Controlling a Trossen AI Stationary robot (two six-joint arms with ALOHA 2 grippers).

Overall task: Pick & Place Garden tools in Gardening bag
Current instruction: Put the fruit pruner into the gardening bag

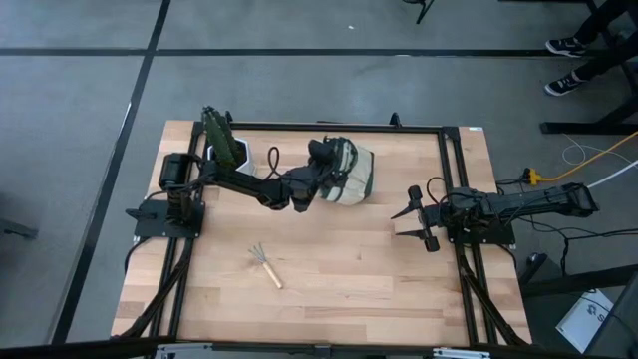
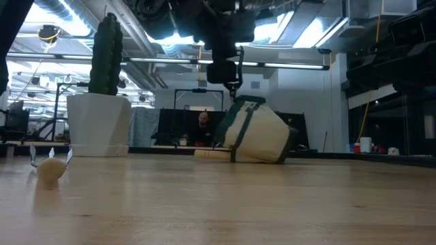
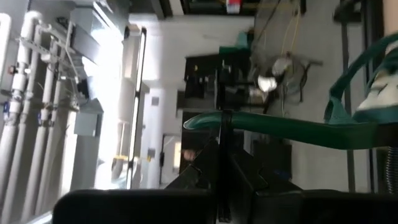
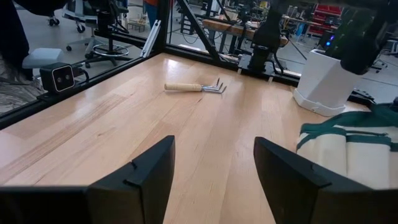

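At the far left corner of the table, a tall green cactus-like plant in a white pot (image 1: 227, 150) is seen, just beside the left arm's shoulder. The left gripper (image 1: 321, 158) is closed tight on a green loop handle (image 3: 280, 127) of the small tan fabric gardening bag with green trim (image 1: 354, 175), and the bag is seen tilted, with its handle drawn up under the gripper in the low view. Whether any tool already lies inside the bag cannot be told.

One tool only is counted on the open boards: a wooden-handled claw rake with metal tines (image 1: 265, 266). It lies on the near side of the left gripper and well apart from it, across the table from the right gripper (image 1: 416, 221). Its long axis runs slantwise, tines toward the far left, handle end toward the near right.

The right gripper is held part open and empty, low over the table just beside the bag. Though the left gripper is taken up with the handle, the left arm, once it lets go, is judged the one to fetch the rake, with its jaws to be turned across the handle.

One bag, one rake, one potted plant are counted.
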